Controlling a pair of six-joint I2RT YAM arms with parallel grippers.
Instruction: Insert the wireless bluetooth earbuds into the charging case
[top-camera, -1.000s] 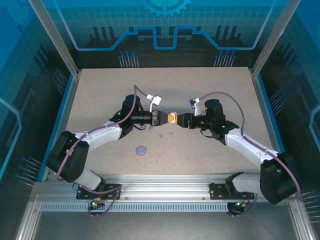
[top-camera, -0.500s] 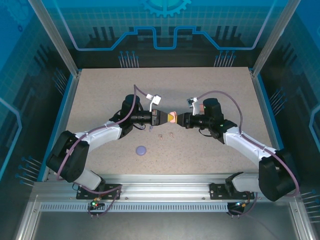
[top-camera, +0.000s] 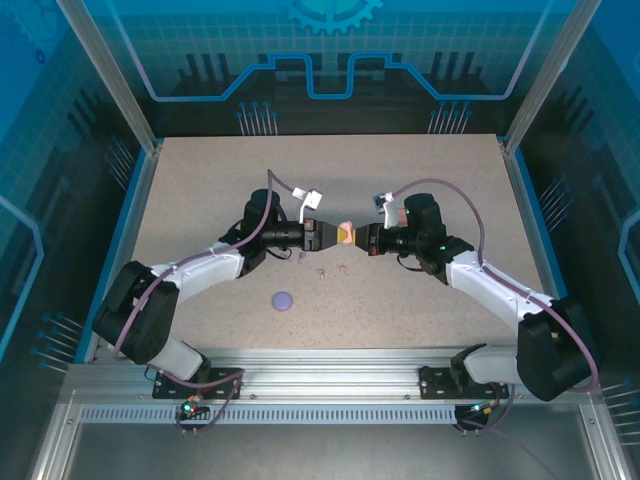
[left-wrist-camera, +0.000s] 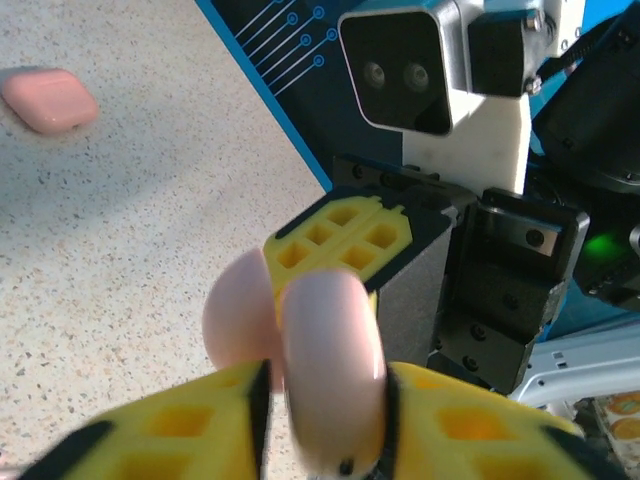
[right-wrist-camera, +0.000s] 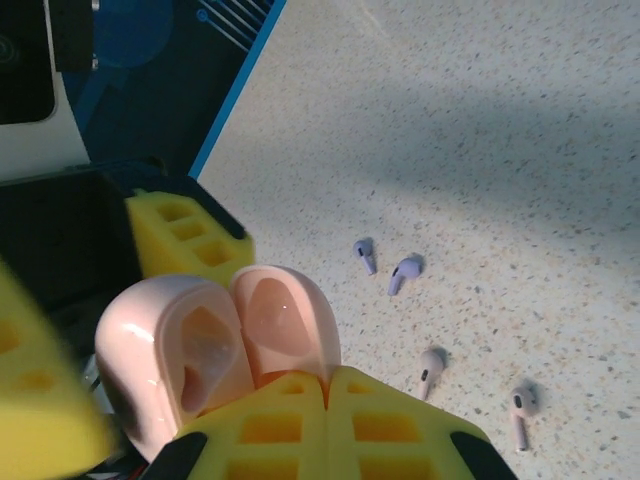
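The closed purple case (top-camera: 283, 299) lies on the desk (top-camera: 200, 180) nearest the arm bases, well apart from the other items. Beyond it, four loose wireless earbuds rest on the desk surface, outside the cases. The two pale pink earbuds (right-wrist-camera: 430, 368) lie near each other, and the two purple earbuds (right-wrist-camera: 404, 270) lie close together just past them.

Above and beyond the earbuds, both tools meet over the middle of the desk with the pale pink charging case (right-wrist-camera: 215, 350) between them. Its lid is open and its two hollow halves face the right wrist camera.

The right tool (right-wrist-camera: 325, 385) has its yellow fingers together, clamped on the lower edge of the charging case. The left tool (left-wrist-camera: 320, 385) has its fingers apart, one on each side of the case shell, with a dark gap at each pad.

In the left wrist view, a second pink case (left-wrist-camera: 48, 98) lies closed farther along the desk.
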